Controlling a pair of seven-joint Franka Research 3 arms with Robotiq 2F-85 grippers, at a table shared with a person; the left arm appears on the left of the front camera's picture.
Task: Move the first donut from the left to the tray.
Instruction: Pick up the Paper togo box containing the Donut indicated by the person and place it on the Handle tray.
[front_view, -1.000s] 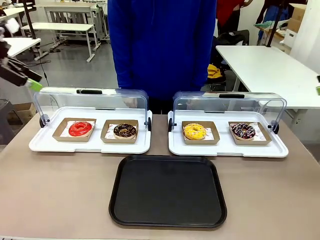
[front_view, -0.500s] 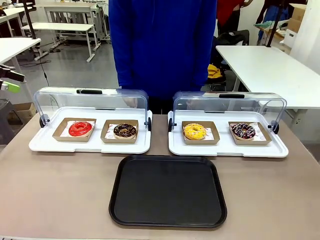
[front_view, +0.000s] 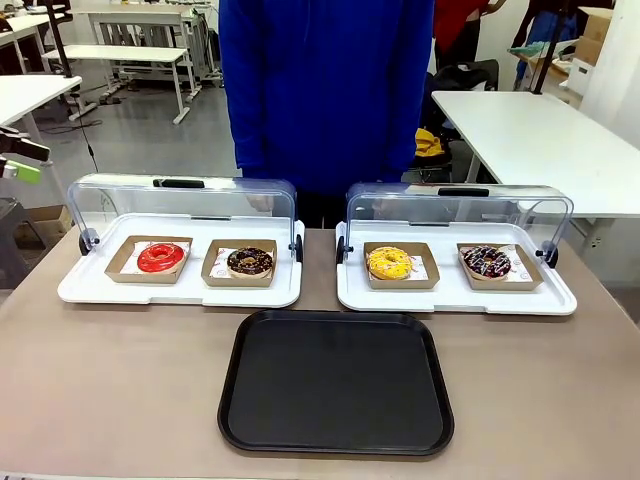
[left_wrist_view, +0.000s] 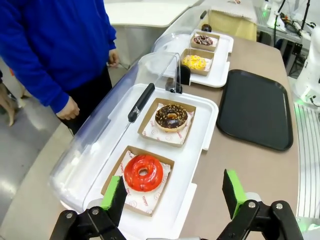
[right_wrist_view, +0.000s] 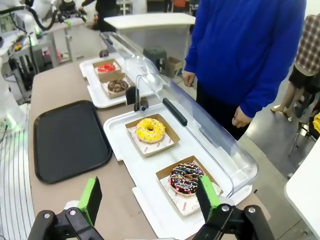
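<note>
The first donut (front_view: 161, 257) sits in its cardboard holder in the left white lidded tray (front_view: 90, 292), centre-left, beside a chocolate donut (front_view: 249, 262). The black tray (front_view: 335, 382) lies lower centre. Left gripper (left_wrist_view: 172, 192) and right gripper (right_wrist_view: 149, 196) gape wide, empty. The left has retreated to the left edge. A person in blue (front_view: 325, 90) stands behind.

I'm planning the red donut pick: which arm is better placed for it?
Left. The left end effector hovers open high up on the red donut's side; the right end effector hangs high up on the sprinkled donut's side, at the opposite end of the row.
</note>
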